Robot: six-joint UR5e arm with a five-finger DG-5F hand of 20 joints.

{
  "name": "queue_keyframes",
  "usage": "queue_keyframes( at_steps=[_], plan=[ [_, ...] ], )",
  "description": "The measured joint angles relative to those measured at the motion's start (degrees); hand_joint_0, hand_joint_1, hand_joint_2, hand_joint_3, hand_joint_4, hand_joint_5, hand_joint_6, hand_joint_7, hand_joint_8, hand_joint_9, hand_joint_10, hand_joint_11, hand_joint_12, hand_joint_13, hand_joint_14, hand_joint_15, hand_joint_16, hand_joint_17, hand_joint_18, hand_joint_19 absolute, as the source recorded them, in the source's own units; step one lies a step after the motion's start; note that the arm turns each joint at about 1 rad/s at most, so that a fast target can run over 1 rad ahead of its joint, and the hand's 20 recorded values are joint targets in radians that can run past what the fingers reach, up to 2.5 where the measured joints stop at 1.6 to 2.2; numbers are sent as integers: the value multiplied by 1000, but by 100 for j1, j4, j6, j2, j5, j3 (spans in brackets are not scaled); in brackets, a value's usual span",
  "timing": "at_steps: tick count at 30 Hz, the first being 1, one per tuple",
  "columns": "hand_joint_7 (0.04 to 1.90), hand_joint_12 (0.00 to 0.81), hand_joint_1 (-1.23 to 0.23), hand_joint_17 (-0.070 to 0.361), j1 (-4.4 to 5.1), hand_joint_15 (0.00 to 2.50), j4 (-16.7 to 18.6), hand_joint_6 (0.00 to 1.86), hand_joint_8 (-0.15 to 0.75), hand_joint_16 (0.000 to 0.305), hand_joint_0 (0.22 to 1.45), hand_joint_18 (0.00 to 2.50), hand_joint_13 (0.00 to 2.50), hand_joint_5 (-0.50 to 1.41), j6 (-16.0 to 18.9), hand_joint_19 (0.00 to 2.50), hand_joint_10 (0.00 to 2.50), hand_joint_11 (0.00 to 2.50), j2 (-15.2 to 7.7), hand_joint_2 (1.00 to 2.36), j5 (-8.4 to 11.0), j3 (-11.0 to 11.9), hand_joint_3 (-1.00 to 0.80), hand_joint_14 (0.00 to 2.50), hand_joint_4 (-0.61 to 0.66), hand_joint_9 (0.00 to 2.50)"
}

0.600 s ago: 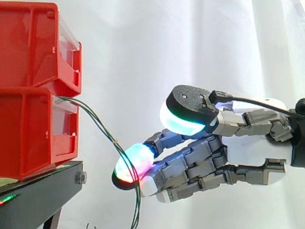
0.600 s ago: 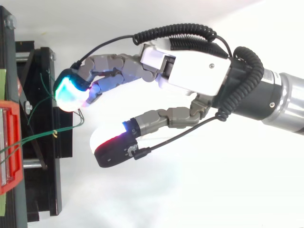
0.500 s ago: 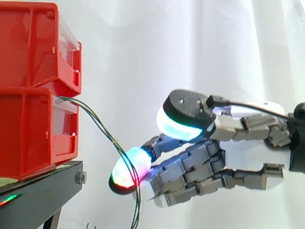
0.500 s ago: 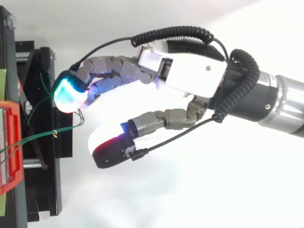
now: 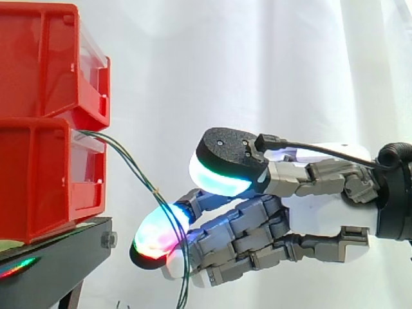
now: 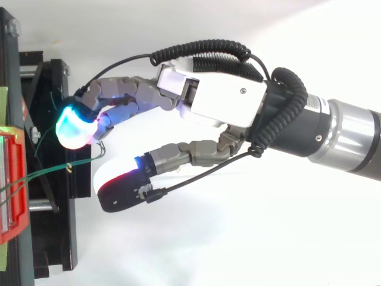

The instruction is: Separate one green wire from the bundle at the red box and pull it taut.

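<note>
- Step in hand: singling one strand out of the green wires (image 5: 136, 168); no strand is separated or taut yet.
- Robot hand (image 5: 309, 199): comes in level from the right, thumb pad (image 5: 219, 174) above and fingertips (image 5: 154, 235) below. The two are apart with a clear gap and nothing is clamped.
- Green wires: leave the top front edge of the lower red box (image 5: 45, 180), sag outward past the front edge of the black stand (image 5: 58, 257), then hang straight down across the glowing fingertip. From the side I cannot tell whether they touch it.
- Top view: the wire run (image 6: 41, 173) sits in the gap between the fingertip and the thumb, and a second strand (image 6: 50, 119) lies over the stand nearer the fingertip.
- Doing it well (judgement): slip one fingertip behind a single strand, bring the thumb down on that strand alone, then draw away from the box in line with the wire.
- Hindrance: a small yellow tie (image 6: 70, 165) appears to bind the strands together just outside the stand's edge. Gripping below it would likely drag the whole bundle.
- Hindrance: the strands are thin and close together, and the pads are broad, so catching two at once is a risk.
- Surroundings: upper red box (image 5: 45, 58) stacked on the lower; white curtain (image 5: 257, 64) behind.
</note>
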Motion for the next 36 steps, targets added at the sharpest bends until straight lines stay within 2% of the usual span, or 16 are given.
queue_keyframes(
  at_steps=[7, 21, 26, 36],
  plan=[
    [966, 312, -542, 98, 29, 102, -137, 503, 284, 44, 567, 479, 500, -127, 3, 150, 10, 436, -1, 1007, 5, 66, -422, 3, 301, 723],
    [1005, 315, -576, 100, 261, 105, 2, 503, 283, 44, 560, 499, 511, -130, -18, 159, 10, 447, -8, 1007, 178, 97, -418, 3, 292, 726],
    [1070, 317, -592, 100, 328, 111, 8, 503, 284, 45, 562, 511, 523, -126, -72, 171, 10, 449, -8, 1008, 215, 159, -415, 3, 263, 731],
    [1217, 314, -607, 99, 405, 130, -23, 502, 286, 44, 571, 535, 541, -112, -107, 189, 12, 467, -11, 1009, 266, 211, -396, 4, 198, 745]
  ],
)
